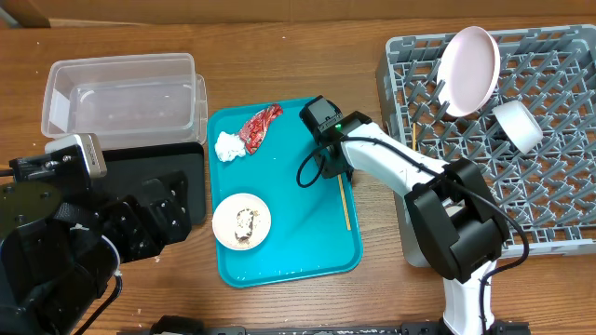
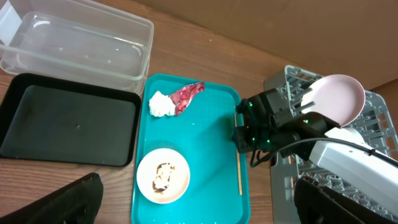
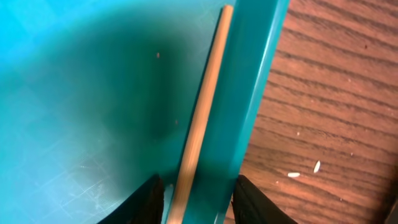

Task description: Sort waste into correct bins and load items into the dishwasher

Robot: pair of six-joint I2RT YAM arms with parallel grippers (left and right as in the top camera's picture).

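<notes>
One wooden chopstick lies along the right inner edge of the teal serving tray. My right gripper is low over its far end. In the right wrist view the fingers are open on either side of the chopstick, not clamped. On the tray are a red wrapper, a white napkin and a small white plate with rice and brown scraps. My left gripper is open and empty, high above the tray. A pale plate and a white cup sit in the grey dish rack.
The clear tub stands at the back left, with the black tray in front of it, partly under my left arm. Loose rice grains lie on the wood between the teal tray and the rack. Another thin stick stands in the rack.
</notes>
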